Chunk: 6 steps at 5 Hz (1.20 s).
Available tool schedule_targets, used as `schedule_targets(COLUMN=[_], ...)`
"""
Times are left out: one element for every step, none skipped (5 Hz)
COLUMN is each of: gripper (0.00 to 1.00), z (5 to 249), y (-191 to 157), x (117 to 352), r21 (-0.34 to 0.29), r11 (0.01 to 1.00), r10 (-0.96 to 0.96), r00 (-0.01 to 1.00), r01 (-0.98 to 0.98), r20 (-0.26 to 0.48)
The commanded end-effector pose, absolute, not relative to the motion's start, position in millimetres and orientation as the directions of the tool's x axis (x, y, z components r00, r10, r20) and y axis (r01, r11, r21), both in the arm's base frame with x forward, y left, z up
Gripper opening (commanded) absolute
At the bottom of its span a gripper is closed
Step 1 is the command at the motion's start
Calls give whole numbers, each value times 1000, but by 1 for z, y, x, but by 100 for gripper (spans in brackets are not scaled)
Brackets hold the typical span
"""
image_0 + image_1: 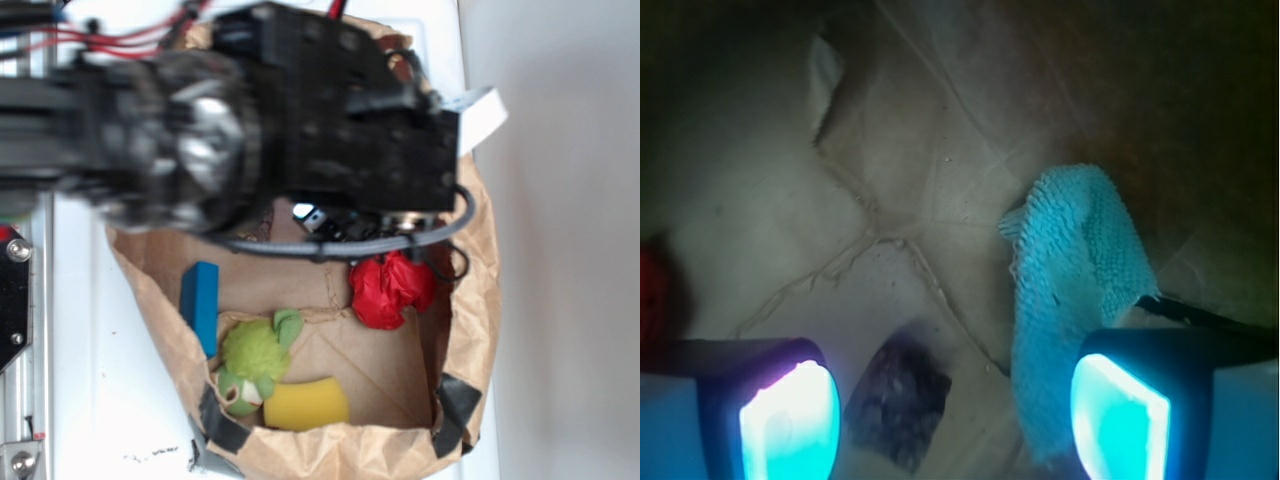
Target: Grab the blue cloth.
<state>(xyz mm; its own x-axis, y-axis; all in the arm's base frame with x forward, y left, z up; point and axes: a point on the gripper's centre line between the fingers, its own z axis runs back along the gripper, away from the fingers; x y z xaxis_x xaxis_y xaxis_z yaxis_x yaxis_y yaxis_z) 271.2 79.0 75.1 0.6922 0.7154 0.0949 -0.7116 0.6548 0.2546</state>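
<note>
The blue cloth point(1072, 290) is a fuzzy aqua towel lying in a long strip on the brown paper floor, seen in the wrist view at right of centre. My gripper point(955, 420) hovers over it, open, jaws wide apart. The cloth's lower end runs just inside the right finger point(1118, 420); the left finger point(788, 420) is well clear of it. Nothing is held. In the exterior view the arm point(300, 110) hides the cloth.
A brown paper bag point(470, 300) walls in the workspace. Inside lie a red wad point(392, 288), a blue block point(200, 300), a green plush toy point(255, 360) and a yellow piece point(305, 403). A dark patch point(902, 400) lies between my fingers.
</note>
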Motion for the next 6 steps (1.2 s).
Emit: schedule_targets(gripper=[100, 100, 100, 100, 100, 100], z=[82, 79, 77, 74, 68, 62], y=[101, 101, 99, 99, 100, 102], x=[282, 276, 271, 270, 272, 270], r21=[234, 240, 242, 250, 260, 273], r11=[534, 527, 539, 539, 532, 515], r10=[809, 810, 796, 793, 791, 788], r00=[571, 568, 582, 585, 583, 575], r01=[-813, -815, -806, -804, -806, -812], r20=[138, 149, 164, 170, 188, 223])
